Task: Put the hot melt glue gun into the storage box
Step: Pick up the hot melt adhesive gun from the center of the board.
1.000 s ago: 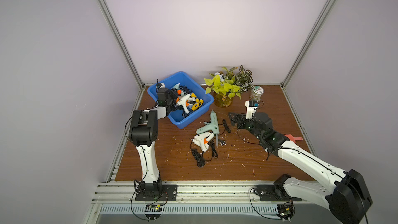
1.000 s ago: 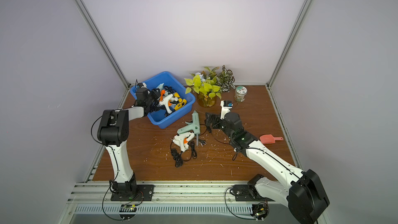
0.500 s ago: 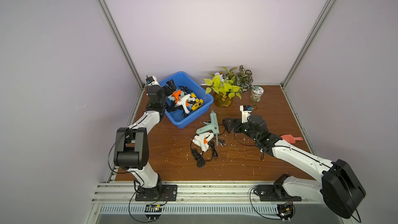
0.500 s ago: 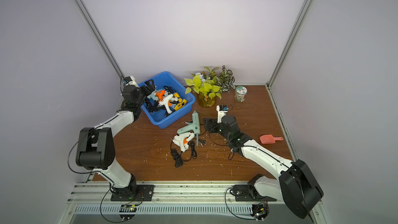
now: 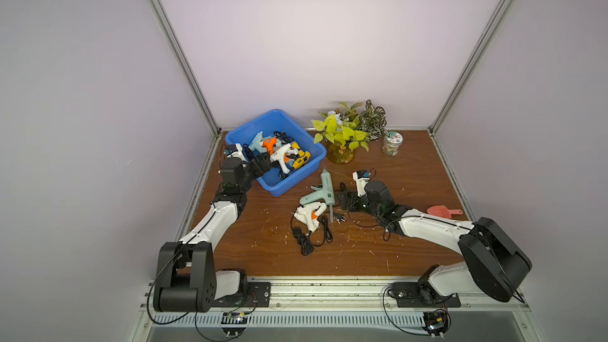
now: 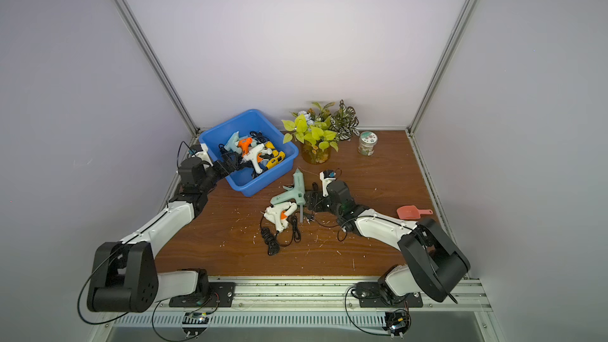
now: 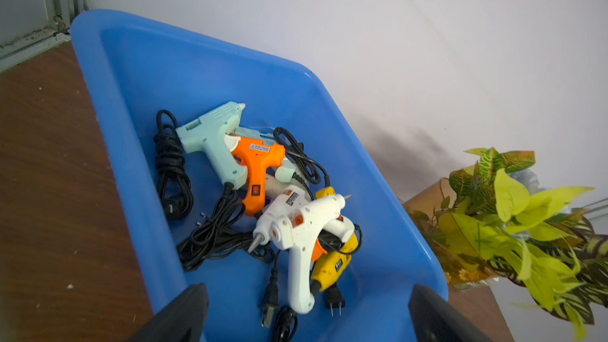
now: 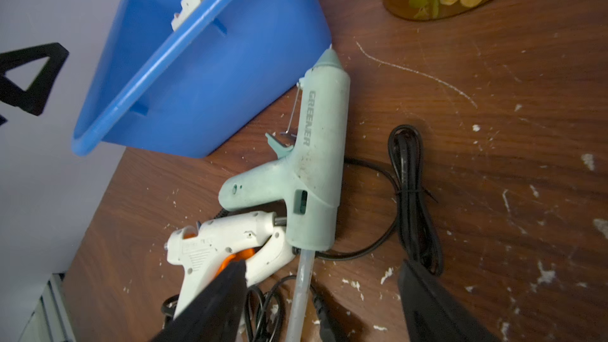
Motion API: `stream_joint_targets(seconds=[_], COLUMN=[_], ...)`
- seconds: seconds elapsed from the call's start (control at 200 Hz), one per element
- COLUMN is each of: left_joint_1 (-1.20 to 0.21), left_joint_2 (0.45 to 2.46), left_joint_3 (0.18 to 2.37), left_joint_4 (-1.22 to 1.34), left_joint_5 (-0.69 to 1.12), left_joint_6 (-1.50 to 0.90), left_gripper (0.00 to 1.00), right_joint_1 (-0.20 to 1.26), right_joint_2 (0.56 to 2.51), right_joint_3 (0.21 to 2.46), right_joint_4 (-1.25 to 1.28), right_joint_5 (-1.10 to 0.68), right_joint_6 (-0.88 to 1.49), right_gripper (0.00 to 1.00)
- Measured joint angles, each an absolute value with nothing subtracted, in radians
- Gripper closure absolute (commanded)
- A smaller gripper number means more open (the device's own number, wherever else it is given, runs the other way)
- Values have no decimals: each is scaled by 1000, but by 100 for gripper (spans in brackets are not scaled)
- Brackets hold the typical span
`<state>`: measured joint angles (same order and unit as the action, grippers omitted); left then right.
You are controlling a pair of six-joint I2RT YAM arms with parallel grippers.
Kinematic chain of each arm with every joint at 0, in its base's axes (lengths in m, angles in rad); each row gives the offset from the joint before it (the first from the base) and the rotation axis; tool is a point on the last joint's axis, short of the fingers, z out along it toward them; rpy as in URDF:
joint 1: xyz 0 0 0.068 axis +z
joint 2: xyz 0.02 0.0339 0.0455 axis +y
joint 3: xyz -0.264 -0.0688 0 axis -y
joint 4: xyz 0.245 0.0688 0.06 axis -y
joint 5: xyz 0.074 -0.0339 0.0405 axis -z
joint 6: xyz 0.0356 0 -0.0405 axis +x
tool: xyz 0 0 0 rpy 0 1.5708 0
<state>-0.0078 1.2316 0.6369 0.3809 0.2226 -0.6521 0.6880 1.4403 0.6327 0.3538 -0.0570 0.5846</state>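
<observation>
Mint glue gun (image 8: pixel 316 159): matte pale-green plastic, scuffed. It has a long round barrel and a cone nozzle. It lies flat on the table (image 5: pixel 411 172), outside the storage box (image 5: pixel 279 119), just beside the box's front right wall, also seen in a top view (image 5: pixel 324 189). A translucent glue stick (image 8: pixel 304 278) juts from its back end.

White glue gun (image 8: pixel 223 248): glossy shell with an orange trigger, flat on the table and touching the mint gun's back end. Its black cord (image 5: pixel 304 241) lies in a loose coil toward the table's front.

Storage box: smooth bright blue plastic with a rolled rim, sloping walls and rounded corners, at the back left of the table. Inside is a heap of small glue guns (mint, orange, white, yellow) and tangled black cords.

Left gripper (image 5: pixel 261 167): over the box's left rim, black wedge fingers wide apart, nothing between them gripped.

Right gripper (image 8: pixel 322 284): low, behind the mint gun's back end. The fingers are apart, one over the white gun's handle and one over a bundled cord, with the glue stick between them. No visible contact with the mint gun.

Table: dark wood grain flecked with white crumbs. At the back are a leafy plant (image 5: pixel 342 133) in an amber glass pot and a small jar (image 5: pixel 391 144). A pink scoop (image 5: pixel 441 212) lies at the right.
</observation>
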Motion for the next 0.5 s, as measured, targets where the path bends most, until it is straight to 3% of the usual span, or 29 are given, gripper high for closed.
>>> stream_joint_targets(seconds=[0.29,0.5], left_joint_1=[-183,-454], left_joint_2=[971,893], left_joint_3=[440,406], left_joint_4=[279,138], left_joint_5=[161,25], left_joint_6=[-702,-767], left_gripper=[1,8], right_joint_1=[768,773], right_joint_2=[1481,1477], right_joint_3=[666,665], right_joint_4=[341,323], right_joint_5=[-31,30], right_joint_6=[572,575], right_gripper=[23,19])
